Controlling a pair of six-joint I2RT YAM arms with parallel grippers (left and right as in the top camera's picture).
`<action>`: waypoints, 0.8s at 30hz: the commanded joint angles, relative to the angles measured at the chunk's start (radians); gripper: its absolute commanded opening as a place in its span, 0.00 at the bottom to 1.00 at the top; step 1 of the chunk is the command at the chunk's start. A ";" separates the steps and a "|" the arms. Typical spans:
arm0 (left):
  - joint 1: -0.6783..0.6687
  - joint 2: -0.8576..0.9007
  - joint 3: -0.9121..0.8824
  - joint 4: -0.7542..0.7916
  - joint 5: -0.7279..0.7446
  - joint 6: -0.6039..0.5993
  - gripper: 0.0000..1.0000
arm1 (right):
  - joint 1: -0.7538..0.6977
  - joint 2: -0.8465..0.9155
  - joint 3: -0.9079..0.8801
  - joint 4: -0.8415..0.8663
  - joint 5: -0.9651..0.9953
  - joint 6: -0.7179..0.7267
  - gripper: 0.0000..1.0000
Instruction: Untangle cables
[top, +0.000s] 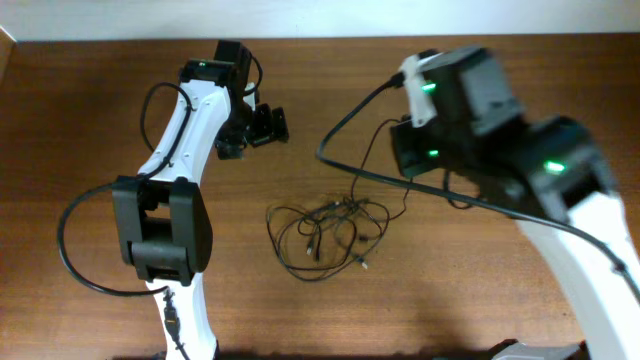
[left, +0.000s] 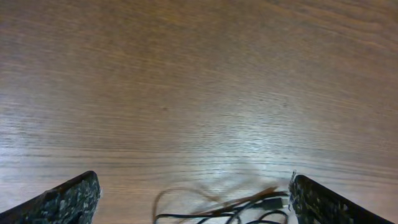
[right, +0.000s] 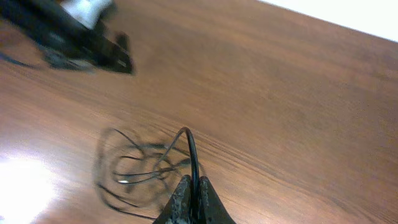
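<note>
The cables (top: 325, 232) lie as a loose tangle of thin black loops on the wooden table (top: 90, 110), between the two arms. My right gripper (right: 193, 200) is shut on one cable strand (right: 190, 152), which arches up from the tangle (right: 140, 169) into the fingertips. In the overhead view the right wrist (top: 415, 150) hangs above and to the right of the tangle, hiding its fingers. My left gripper (top: 266, 126) stands open behind and to the left of the tangle. In its own view the left gripper (left: 193, 205) has nothing between its fingers (left: 68, 200), with cable loops and a plug (left: 252, 208) just ahead.
The right arm's thick black cable (top: 345, 118) loops through the air behind the tangle and over that arm. The left arm's own thick cable (top: 72, 250) loops out at the left. The left arm (right: 87, 43) shows at the top left of the right wrist view.
</note>
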 joint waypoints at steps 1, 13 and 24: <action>-0.003 -0.006 0.004 -0.012 0.256 0.215 0.70 | -0.109 -0.082 0.058 0.001 -0.332 -0.033 0.04; -0.211 -0.006 -0.211 -0.010 0.592 0.627 0.77 | -0.404 0.006 0.055 -0.082 -0.440 0.102 0.04; -0.315 -0.006 -0.272 0.325 0.563 0.272 0.28 | -0.404 0.006 0.055 -0.140 -0.386 0.048 0.04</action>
